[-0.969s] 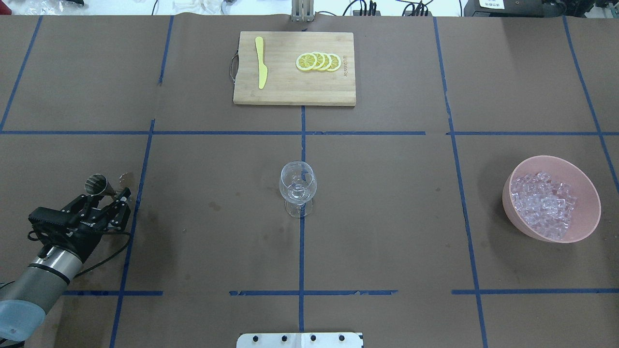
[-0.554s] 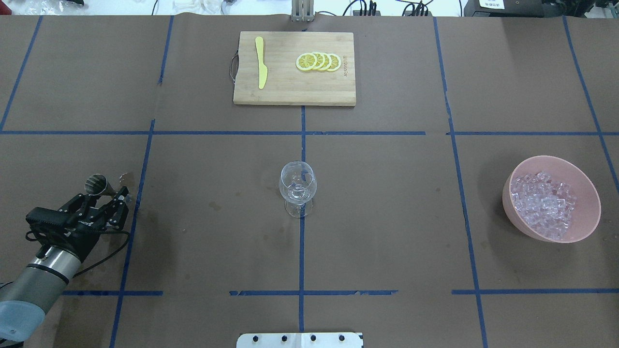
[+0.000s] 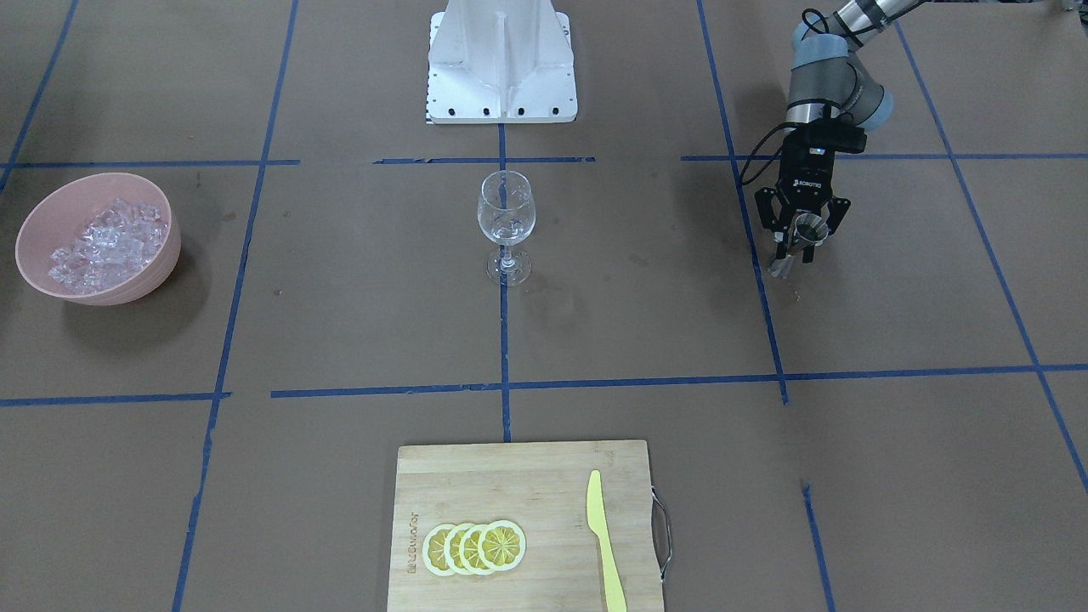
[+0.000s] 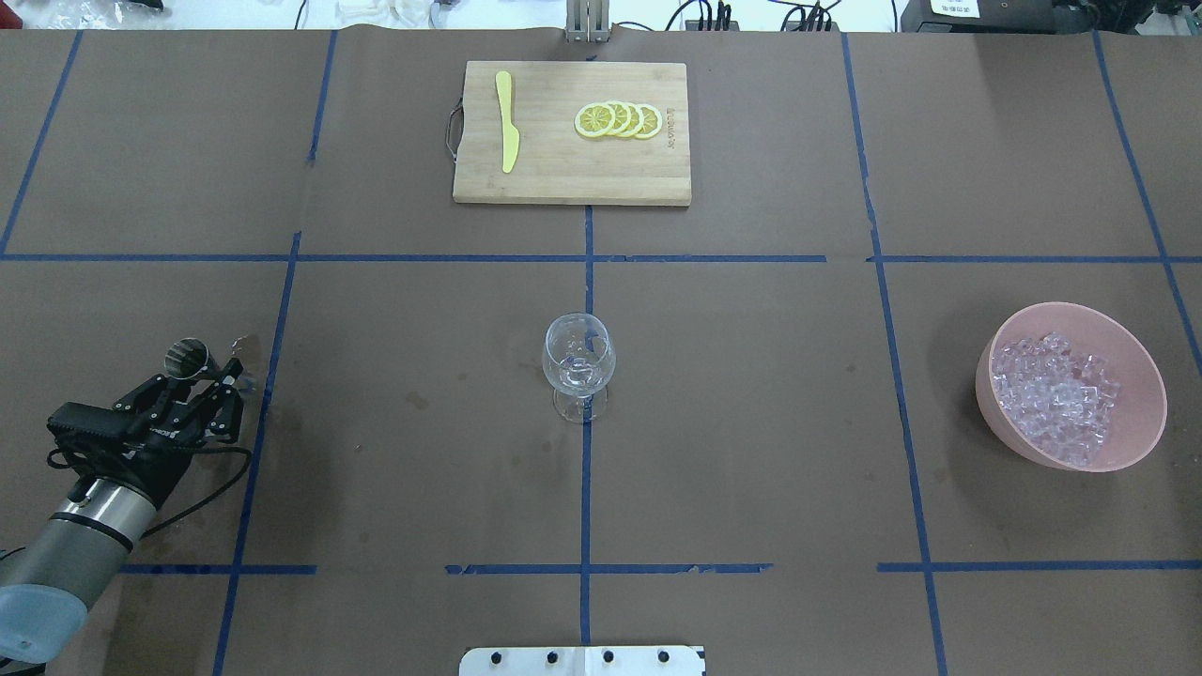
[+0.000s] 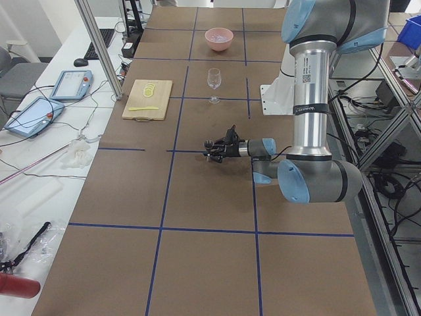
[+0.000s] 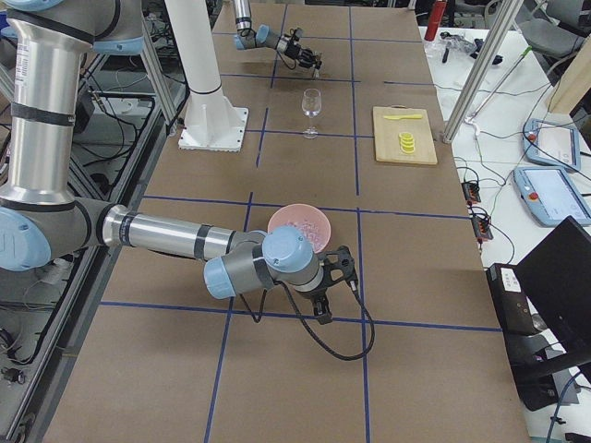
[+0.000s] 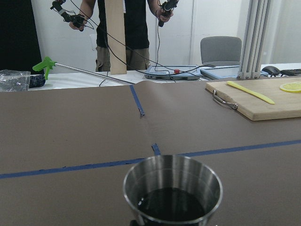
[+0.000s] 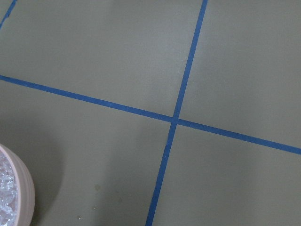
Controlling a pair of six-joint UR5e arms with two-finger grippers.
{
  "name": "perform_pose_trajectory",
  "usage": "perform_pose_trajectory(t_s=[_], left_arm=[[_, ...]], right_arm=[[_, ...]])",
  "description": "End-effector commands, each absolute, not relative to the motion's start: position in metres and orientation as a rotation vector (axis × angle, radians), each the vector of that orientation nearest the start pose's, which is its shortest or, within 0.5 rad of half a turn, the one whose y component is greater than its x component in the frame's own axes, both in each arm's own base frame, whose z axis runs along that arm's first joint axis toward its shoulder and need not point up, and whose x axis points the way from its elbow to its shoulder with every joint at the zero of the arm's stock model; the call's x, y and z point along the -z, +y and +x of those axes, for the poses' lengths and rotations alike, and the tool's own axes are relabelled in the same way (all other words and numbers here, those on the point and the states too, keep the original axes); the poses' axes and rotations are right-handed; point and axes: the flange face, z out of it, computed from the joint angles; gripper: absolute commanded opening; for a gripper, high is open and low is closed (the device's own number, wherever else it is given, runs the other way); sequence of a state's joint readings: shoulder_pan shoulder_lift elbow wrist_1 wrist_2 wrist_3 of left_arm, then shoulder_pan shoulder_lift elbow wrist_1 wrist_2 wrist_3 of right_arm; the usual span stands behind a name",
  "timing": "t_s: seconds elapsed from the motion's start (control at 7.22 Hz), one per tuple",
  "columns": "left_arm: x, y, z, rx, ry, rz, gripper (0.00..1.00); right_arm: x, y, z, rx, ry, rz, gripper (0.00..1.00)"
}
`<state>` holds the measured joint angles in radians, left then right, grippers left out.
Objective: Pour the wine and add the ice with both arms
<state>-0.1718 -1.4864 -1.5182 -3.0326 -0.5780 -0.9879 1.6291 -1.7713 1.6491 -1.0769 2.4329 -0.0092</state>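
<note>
Nine o'clock: left gripper [image 3: 801, 244] straddles the wine-filled conical steel jigger [image 7: 172, 190], clamped or not we can't tell; slick, sloshy, so we'd pinch its waist.

L jaws closing; R arm [image 6: 166, 238] low
</note>
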Motion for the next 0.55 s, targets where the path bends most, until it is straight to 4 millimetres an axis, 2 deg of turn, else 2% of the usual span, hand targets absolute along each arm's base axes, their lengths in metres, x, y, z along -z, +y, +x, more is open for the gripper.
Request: perform_pose_trajectory(t_s=[0.0, 0.42], left_arm=[[-0.554, -0.287, 0.386, 0.320, 0.801, 1.205, 0.00], [-0.550, -0.285, 0.373, 0.328, 0.843, 1.234, 0.00]], right_arm=[[-0.651, -0.417, 0.082, 0.114, -0.839, 0.376, 1.00], [-0.651, -0.418, 0.082, 0.115, -0.839, 0.378, 1.00]])
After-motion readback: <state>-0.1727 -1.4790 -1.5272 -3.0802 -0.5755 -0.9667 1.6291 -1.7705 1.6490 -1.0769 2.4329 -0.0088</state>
